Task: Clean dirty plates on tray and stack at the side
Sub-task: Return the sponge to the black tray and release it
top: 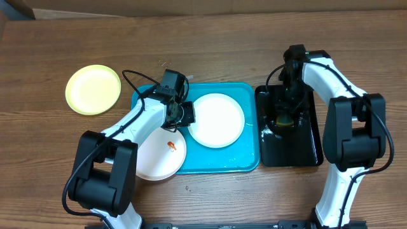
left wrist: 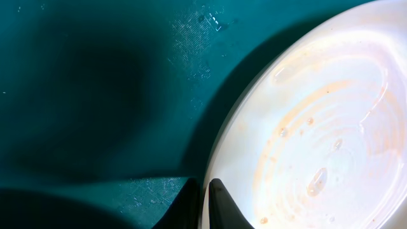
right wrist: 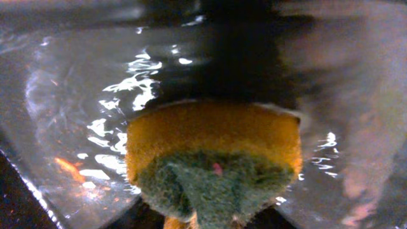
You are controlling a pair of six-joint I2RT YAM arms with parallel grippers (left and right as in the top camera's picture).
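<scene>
A pale yellow-green plate [top: 93, 89] lies on the table at the far left. The turquoise tray [top: 222, 166] holds a white plate [top: 217, 119] in its middle. A second white plate [top: 159, 152] with a red smear overhangs the tray's front left corner. My left gripper [top: 186, 113] is shut on the left rim of the middle white plate. In the left wrist view my fingers [left wrist: 206, 203] pinch that rim; the plate [left wrist: 318, 127] is wet with faint orange streaks, over the tray [left wrist: 95, 95]. My right gripper [top: 286, 114] is opening at a yellow-green sponge [right wrist: 216, 159] over the black tray [top: 305, 146].
The black tray [right wrist: 82, 108] is wet and shiny under the sponge. It stands right beside the turquoise tray's right edge. The wooden table [top: 222, 44] stretches behind both trays.
</scene>
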